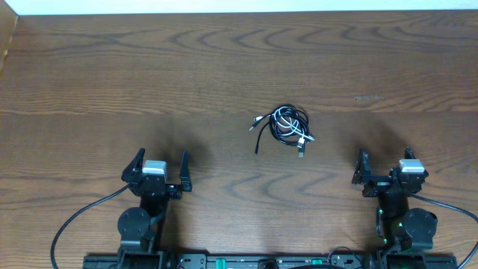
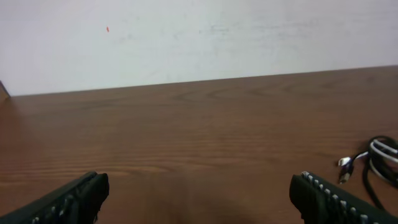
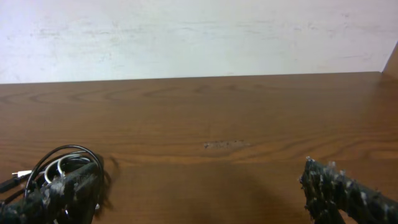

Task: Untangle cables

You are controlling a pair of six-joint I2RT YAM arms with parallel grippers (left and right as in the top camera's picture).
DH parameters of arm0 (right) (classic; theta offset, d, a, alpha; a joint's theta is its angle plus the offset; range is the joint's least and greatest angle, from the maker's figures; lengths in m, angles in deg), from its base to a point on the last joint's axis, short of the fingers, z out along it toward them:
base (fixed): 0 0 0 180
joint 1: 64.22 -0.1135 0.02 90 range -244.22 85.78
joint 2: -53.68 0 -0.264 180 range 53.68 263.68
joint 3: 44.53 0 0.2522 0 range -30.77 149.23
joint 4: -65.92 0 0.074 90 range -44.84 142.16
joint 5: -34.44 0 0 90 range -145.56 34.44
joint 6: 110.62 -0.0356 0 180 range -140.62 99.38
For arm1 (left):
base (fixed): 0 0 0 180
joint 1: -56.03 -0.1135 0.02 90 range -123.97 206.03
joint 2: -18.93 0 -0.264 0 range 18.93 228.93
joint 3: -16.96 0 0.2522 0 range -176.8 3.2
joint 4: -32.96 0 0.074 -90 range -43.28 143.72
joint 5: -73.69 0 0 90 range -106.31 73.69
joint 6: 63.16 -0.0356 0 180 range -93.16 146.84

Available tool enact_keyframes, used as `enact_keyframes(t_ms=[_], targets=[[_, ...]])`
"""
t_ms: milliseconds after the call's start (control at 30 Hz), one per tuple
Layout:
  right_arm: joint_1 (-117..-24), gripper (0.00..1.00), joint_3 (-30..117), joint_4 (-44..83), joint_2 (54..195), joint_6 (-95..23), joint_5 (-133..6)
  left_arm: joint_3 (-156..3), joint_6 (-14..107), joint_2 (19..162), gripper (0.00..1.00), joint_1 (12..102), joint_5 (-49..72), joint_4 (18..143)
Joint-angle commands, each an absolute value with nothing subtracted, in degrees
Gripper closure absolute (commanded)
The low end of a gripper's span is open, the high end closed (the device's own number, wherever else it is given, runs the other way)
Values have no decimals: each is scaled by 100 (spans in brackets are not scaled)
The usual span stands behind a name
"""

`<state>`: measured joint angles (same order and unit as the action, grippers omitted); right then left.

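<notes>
Dark brown wood-grain table [image 1: 224, 75] stretches to a pale wall [image 2: 186, 37]. Right of its centre lies a tangled bundle of thin black and white cables [image 1: 287, 127] with silvery plugs, well apart from both arms. The left gripper [image 1: 162, 157] and right gripper [image 1: 385, 155] sit near the front edge, fingers spread wide, holding nothing.

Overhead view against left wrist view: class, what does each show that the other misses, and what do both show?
Only the overhead shows the right gripper, open, and the cables as a whole tangle. Only the left wrist shows the wall face-on, with a small red mark. Both show the wooden table, the open left gripper and part of the cables.
</notes>
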<state>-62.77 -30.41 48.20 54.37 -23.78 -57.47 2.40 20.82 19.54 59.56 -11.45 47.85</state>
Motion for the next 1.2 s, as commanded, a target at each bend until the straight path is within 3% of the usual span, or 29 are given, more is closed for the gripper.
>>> enact_keyframes(t_ms=[0, 233, 467, 1167], targets=[[-6319, 1, -3045, 4796, 5398, -2291, -5762, 297, 2803, 1916, 2, 5932, -922, 5032], [-6319, 1, -3045, 4796, 5398, -2291, -5762, 111, 3793, 2010, 2, 5932, -876, 5340], [-6319, 1, -3045, 4796, 5398, -2291, -5762, -781, 3817, 2502, 2, 5932, -832, 6218], [-6319, 1, -3045, 4796, 5398, -2291, -5762, -3764, 4342, 5527, 2, 5932, -174, 9241]])
